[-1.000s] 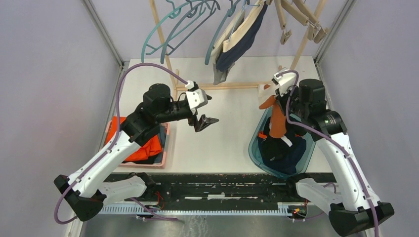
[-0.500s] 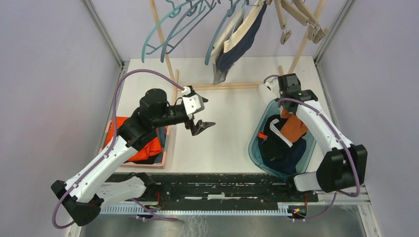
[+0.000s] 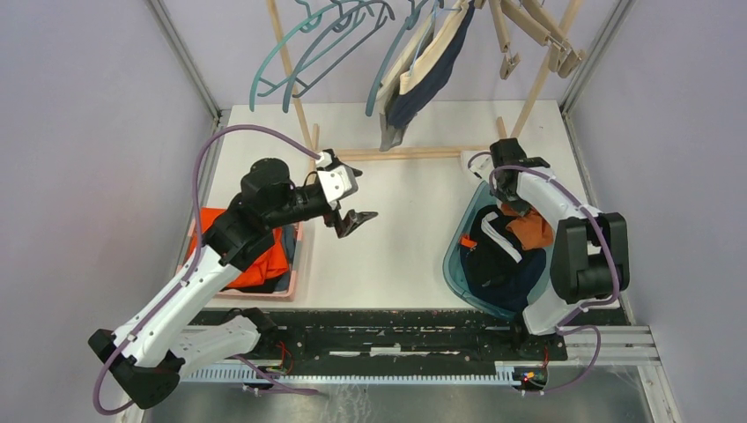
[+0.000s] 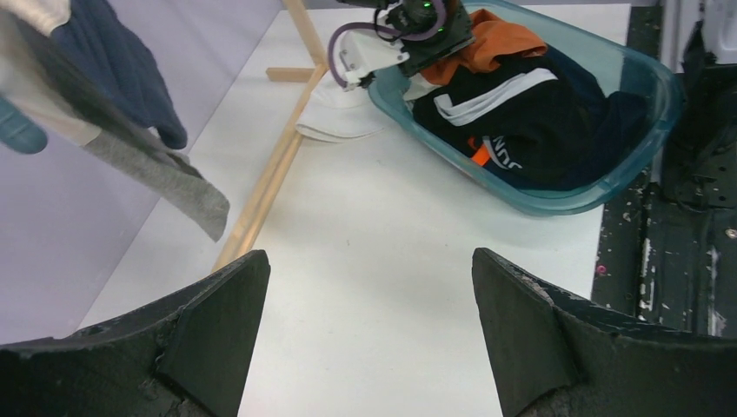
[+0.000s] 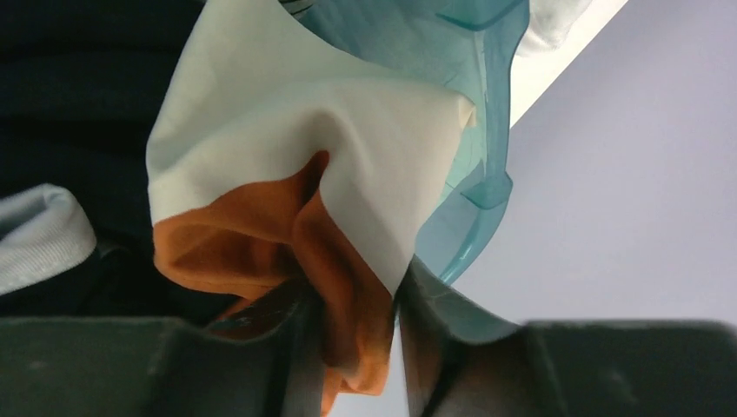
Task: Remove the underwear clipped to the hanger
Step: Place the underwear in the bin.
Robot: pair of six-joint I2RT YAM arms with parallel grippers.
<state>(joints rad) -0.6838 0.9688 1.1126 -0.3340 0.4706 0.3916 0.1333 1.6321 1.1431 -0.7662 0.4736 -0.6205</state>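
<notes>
Lavender-grey walls (image 3: 88,176) close in our white counter (image 3: 405,251), and toward its 12 o'clock edge stands a wooden rack (image 3: 405,154). Hanging above it is the underwear (image 3: 421,88) not yet unclipped, a bundle of navy, cream and grey. In the top view its long axis runs from 1 o'clock down to 7 o'clock, with the grey tail lowest. Our left end effector (image 3: 356,221) hovers over bare counter, jaws spread wide with nothing between them. The bundle lies at about 1 o'clock from it, near and higher up. Our right end effector (image 5: 358,317) is at the 12 o'clock end of the teal basin (image 3: 451,249), opening to let go of an orange garment (image 5: 252,248) with a cream band, beside the dark garments (image 3: 493,264) piled inside. From there the bundle sits at about 10 o'clock, farther off. We judge the left arm both nearer and free, so the next reach falls to it, upward along that slanted axis. Where exactly each piece is clipped we cannot tell.
</notes>
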